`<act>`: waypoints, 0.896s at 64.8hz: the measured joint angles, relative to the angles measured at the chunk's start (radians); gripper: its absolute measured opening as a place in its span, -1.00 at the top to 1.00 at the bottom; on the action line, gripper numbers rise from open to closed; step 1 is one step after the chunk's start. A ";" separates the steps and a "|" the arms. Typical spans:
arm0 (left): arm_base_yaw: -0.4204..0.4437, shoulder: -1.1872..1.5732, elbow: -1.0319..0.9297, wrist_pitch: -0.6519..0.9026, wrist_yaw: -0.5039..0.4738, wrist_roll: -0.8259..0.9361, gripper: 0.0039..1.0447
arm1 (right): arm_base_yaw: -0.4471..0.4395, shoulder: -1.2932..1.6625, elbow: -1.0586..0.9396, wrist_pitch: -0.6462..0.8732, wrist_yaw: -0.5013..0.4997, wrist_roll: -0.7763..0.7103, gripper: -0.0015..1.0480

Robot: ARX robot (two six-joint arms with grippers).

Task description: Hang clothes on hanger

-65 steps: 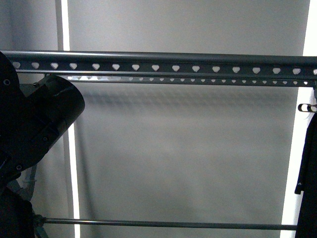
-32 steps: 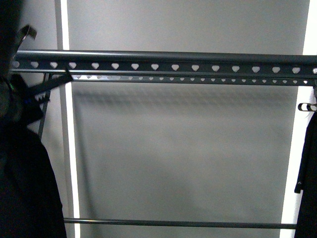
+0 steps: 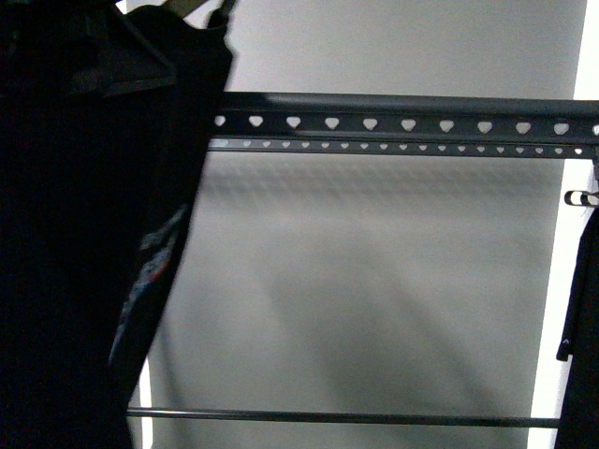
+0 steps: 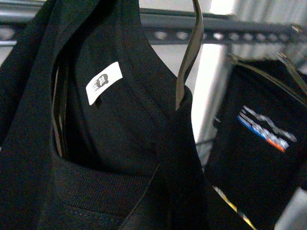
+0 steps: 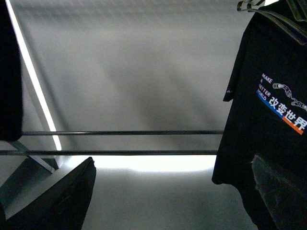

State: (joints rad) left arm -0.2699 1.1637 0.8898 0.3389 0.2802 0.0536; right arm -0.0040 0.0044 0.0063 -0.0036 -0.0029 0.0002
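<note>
The clothes [image 3: 84, 234], a black T-shirt with a blurred coloured print, fill the left of the front view and cover the left end of the hanger's rail [image 3: 402, 123]. In the left wrist view the shirt's collar with a white label [image 4: 103, 81] hangs open in front of the heart-holed rail [image 4: 230, 28]. My left gripper [image 4: 160, 196] is shut on the clothes below the collar, its fingers mostly buried in dark cloth. My right gripper [image 5: 172, 201] is open and low, with nothing between its fingers [image 5: 62, 201].
A second black T-shirt [image 5: 273, 120] printed "MAKE A BETTER WORLD" hangs at the rack's right end, also visible as a T-shirt edge [image 3: 585, 309]. The rack's lower cross bars [image 5: 120, 132] run behind. A grey wall with bright vertical strips [image 3: 562, 281] stands beyond.
In the front view the clothes have risen and swung right, now covering the rail's left end. The arm seen one second ago is hidden behind the cloth.
</note>
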 joint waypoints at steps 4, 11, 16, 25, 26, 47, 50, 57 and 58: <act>0.059 0.014 0.001 -0.037 0.225 0.117 0.92 | 0.000 0.000 0.000 0.000 0.000 0.000 -0.86; 0.161 0.101 0.032 0.005 0.573 0.243 0.92 | 0.000 0.000 0.000 0.000 0.000 0.000 -0.86; 0.195 0.172 0.088 -0.005 0.701 0.296 0.92 | 0.000 0.000 0.000 0.000 0.000 0.000 -0.86; 0.195 0.305 0.201 -0.062 0.718 0.422 0.92 | 0.000 0.000 0.000 0.000 0.000 0.000 -0.86; 0.193 0.326 0.211 -0.038 0.714 0.428 0.92 | 0.000 0.000 0.000 0.000 0.000 0.000 -0.86; 0.116 0.557 0.327 0.194 0.721 0.446 0.92 | 0.000 0.000 0.000 0.000 0.000 0.000 -0.86; 0.105 0.568 0.354 0.183 0.726 0.450 0.92 | 0.000 0.000 0.000 0.000 0.000 0.000 -0.86; 0.080 0.578 0.407 0.154 0.748 0.468 0.92 | 0.000 0.000 0.000 0.000 0.000 0.000 -0.86; 0.077 0.578 0.412 0.147 0.753 0.472 0.92 | 0.000 0.000 0.000 0.000 0.000 0.000 -0.86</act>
State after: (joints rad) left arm -0.1925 1.7412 1.3018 0.4862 1.0328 0.5251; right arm -0.0040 0.0044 0.0063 -0.0036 -0.0025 0.0002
